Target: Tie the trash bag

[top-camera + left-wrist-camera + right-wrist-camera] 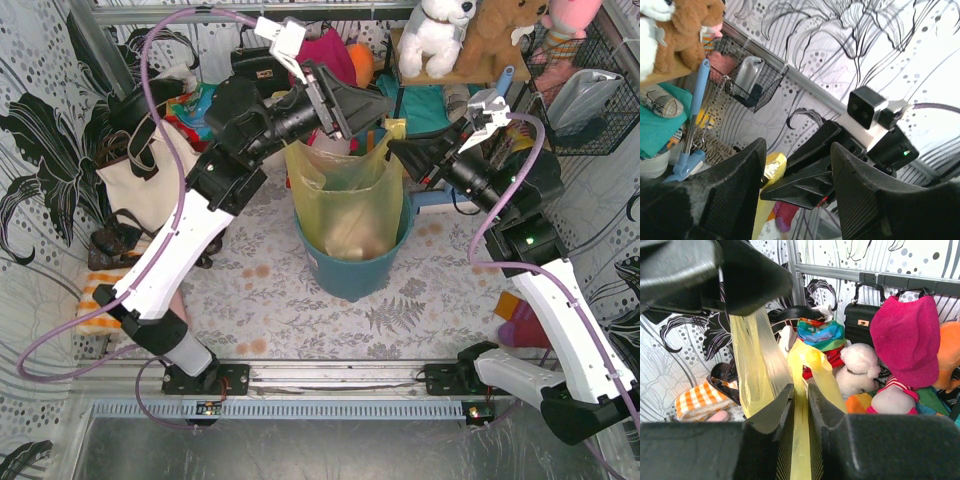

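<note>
- At the centre of the table [250,310], the trash bag [345,190] stands inside a teal bin [350,275], with the bag's rim rising above the bin's edge.
- Right tool [800,390]: the fingers are nearly together, clamped on a twisted yellow strip of the bag's rim that runs between them.
- Left tool [797,146]: the fingers are apart, above the bag's rear rim.
- A fold of yellow film lies beside one left finger, and a sheet of film hangs below this tool. It is not gripped.
- The two tools face each other closely across the bag's mouth.
</note>
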Controlling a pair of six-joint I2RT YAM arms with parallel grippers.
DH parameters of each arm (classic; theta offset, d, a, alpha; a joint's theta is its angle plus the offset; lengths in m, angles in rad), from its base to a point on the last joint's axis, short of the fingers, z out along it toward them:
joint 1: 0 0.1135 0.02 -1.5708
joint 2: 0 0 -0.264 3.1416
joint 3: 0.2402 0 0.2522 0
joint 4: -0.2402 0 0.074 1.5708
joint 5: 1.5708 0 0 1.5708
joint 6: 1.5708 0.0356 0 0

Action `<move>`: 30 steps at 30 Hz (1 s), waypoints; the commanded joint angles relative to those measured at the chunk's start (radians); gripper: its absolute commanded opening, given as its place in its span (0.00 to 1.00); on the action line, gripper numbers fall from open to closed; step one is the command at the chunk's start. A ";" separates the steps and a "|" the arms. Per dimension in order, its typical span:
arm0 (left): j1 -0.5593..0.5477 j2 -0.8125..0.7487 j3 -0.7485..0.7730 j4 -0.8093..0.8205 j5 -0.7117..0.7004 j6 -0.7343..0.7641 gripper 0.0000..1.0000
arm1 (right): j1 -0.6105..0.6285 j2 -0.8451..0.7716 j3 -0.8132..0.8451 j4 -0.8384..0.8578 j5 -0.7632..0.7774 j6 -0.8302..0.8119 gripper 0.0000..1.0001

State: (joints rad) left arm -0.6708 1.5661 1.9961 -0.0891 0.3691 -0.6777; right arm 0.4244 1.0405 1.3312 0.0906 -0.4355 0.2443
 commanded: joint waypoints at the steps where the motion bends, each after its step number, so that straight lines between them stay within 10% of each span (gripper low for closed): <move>1: 0.011 0.078 0.088 -0.076 0.142 0.107 0.65 | 0.003 -0.006 -0.004 0.064 -0.029 -0.006 0.16; 16: 0.048 0.140 0.107 -0.059 0.287 0.148 0.65 | 0.004 -0.002 0.010 0.059 -0.039 -0.002 0.14; 26: 0.048 0.134 0.088 -0.038 0.285 0.140 0.44 | 0.004 0.002 0.011 0.065 -0.039 0.000 0.14; 30: 0.048 0.135 0.089 -0.021 0.295 0.123 0.22 | 0.004 0.000 0.010 0.065 -0.036 -0.001 0.14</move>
State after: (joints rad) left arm -0.6220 1.7164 2.0899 -0.1787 0.6395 -0.5453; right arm 0.4244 1.0424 1.3312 0.1028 -0.4534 0.2447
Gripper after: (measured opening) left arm 0.316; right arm 0.140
